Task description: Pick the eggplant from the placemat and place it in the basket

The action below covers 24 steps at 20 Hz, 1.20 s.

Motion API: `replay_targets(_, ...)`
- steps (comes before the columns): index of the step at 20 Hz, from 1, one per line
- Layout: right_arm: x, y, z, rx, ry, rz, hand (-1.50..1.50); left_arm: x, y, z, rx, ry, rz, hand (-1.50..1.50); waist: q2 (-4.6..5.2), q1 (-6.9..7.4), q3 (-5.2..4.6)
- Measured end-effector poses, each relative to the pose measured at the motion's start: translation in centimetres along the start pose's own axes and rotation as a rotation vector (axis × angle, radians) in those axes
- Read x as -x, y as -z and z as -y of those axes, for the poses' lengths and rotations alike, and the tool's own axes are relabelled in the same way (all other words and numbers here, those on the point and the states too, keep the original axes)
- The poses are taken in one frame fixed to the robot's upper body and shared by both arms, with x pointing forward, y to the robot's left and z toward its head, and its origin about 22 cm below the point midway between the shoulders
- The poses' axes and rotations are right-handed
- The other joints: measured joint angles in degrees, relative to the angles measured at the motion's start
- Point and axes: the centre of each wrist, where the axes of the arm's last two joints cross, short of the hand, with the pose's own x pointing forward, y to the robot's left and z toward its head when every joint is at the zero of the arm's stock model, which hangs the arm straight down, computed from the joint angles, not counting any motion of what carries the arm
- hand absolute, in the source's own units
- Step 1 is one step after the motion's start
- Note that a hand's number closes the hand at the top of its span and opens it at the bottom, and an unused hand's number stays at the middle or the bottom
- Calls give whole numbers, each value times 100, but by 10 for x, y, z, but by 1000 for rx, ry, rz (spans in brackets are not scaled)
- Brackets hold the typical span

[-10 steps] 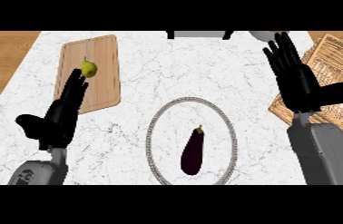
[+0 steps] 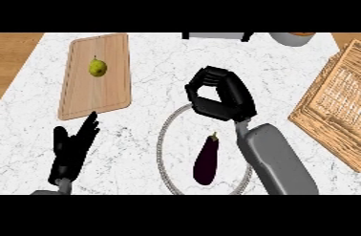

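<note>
1. Progress: the eggplant point(image 2: 207, 158) lay on the placemat point(image 2: 160, 139), ungrasped. No part of the task was complete; grasping, lifting, carrying and releasing all remained.
2. The basket point(image 2: 331, 106) stood at the right edge of the table point(image 2: 155, 53), well apart from the eggplant.
3. The right robot hand point(image 2: 229, 101) hung over the placemat's far rim, beyond the eggplant's stem end and not touching it.
4. Its fingers were curled inward and, as far as this steep view allowed, enclosed nothing.
5. The left robot hand point(image 2: 70, 149) rested open, fingers up, at the lower left, beside the placemat.
6. Judgement: the right robot hand would need to open and come nearer and lower before any grasp.
</note>
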Motion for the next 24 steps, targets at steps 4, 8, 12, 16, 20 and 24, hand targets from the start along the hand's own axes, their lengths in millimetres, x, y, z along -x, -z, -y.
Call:
replay_targets(4,11,1,-60,-30,-142,-64,-150,1,-2,0,20,7,-23,0,-37,26,10)
replay_targets(8,14,8,-85,-11,-376,-166,-150,6,-4,-5,7,6,-45,0,-91,-93,5)
replay_targets(12,-1,28,-71,17,-692,-256,-150,11,-9,-10,-13,1,-61,0,-166,-223,-4)
replay_targets(16,-50,54,-67,-2,-929,-332,-150,14,-13,-15,-25,-5,-76,0,-204,-332,2)
replay_targets(20,-108,68,-69,-60,-1083,-421,-150,14,-17,-21,-26,-8,-80,0,-194,-388,10)
replay_targets(24,-153,72,-65,-175,-1150,-540,-150,15,-18,-22,-33,-14,-79,0,-168,-415,16)
